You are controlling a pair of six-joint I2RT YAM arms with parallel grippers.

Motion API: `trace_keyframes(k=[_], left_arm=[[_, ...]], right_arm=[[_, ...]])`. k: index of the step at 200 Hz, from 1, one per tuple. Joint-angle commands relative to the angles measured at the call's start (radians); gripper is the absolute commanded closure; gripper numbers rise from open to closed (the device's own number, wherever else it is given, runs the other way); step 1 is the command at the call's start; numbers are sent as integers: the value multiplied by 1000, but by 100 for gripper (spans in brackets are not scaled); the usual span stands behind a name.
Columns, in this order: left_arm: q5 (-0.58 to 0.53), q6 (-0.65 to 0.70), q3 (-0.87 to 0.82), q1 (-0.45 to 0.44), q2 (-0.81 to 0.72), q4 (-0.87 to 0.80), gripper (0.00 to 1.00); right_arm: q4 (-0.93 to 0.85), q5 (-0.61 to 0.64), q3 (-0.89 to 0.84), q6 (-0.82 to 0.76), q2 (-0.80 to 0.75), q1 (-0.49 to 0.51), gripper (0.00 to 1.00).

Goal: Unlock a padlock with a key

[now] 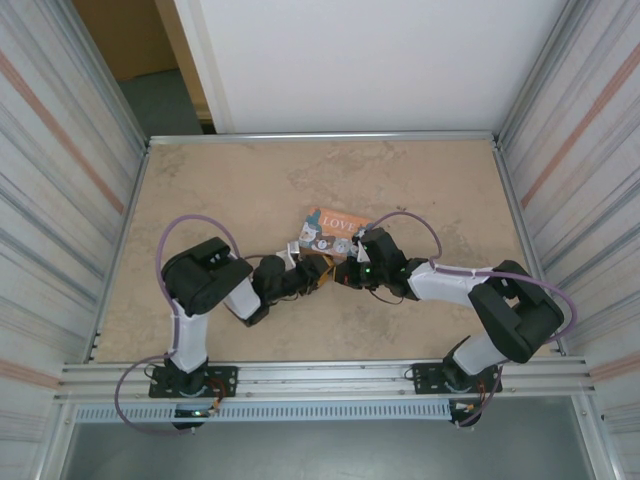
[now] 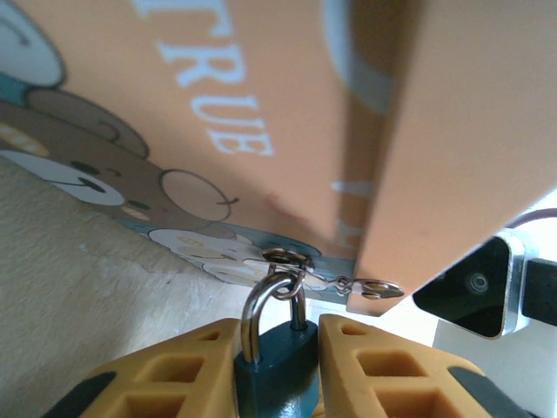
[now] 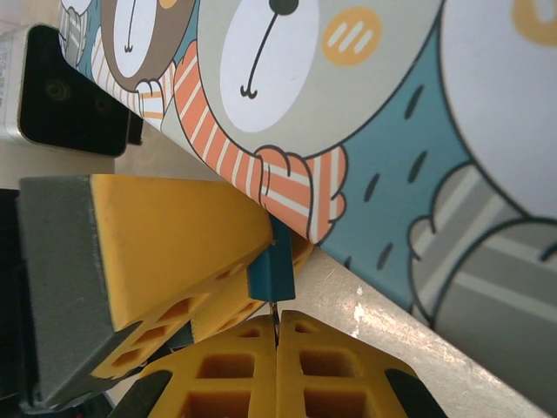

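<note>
Pinching padlock [image 2: 275,370], left end effector [image 2: 280,326] | shackle [image 2: 251,315] toward tin [image 2: 174,104] | right end effector [image 3: 277,326] clamps key [image 3: 275,311], aimed at padlock

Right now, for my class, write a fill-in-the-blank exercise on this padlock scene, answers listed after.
The padlock, coloured ____, is gripped by the left end effector.
Its shackle passes through a ring on the ____ tin.
The right end effector is shut on the ____.
Missing words: blue; orange; key.
</note>
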Motion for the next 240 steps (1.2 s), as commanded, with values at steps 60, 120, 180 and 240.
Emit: trace_keyframes(k=[60, 120, 180, 240], left_arm=[[-17, 5, -1, -11, -22, 28, 87], [-14, -8, -12, -11, -57, 9, 100], [-13, 23, -12, -11, -200, -195, 100], [-54, 55, 45, -13, -474, -698, 100]], right_arm=[[-1, -2, 12, 26, -95, 4, 88], [-101, 22, -30, -30, -198, -31, 74], [-263, 116, -30, -236, -407, -45, 62], [-281, 232, -70, -471, -671, -10, 38]])
